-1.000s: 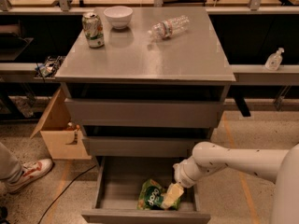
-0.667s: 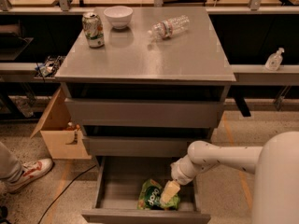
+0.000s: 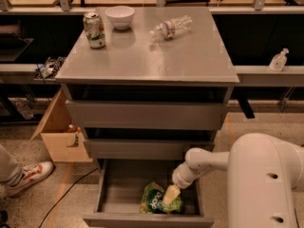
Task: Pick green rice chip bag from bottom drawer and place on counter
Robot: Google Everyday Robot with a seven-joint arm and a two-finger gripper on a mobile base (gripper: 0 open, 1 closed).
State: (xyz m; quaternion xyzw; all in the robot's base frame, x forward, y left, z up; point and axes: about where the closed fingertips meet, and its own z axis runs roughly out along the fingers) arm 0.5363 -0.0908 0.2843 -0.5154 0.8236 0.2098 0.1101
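The bottom drawer (image 3: pixel 116 194) is pulled open at the foot of the grey cabinet. The green rice chip bag (image 3: pixel 154 201) lies on the drawer floor near the front, right of centre. My gripper (image 3: pixel 170 195) reaches down into the drawer from the right on a white arm; its pale fingers rest on the right edge of the bag. The counter (image 3: pixel 156 56) is the broad grey top of the cabinet above.
On the counter stand a green-and-white can (image 3: pixel 94 30) and a white bowl (image 3: pixel 119 16), and a clear plastic bottle (image 3: pixel 172 27) lies on its side. An open cardboard box (image 3: pixel 59 134) sits left of the cabinet. A person's shoe (image 3: pixel 26 175) is at the left.
My arm has swung left and lower into the drawer, bringing the gripper down onto the right side of the bag. The bag has stayed in place.
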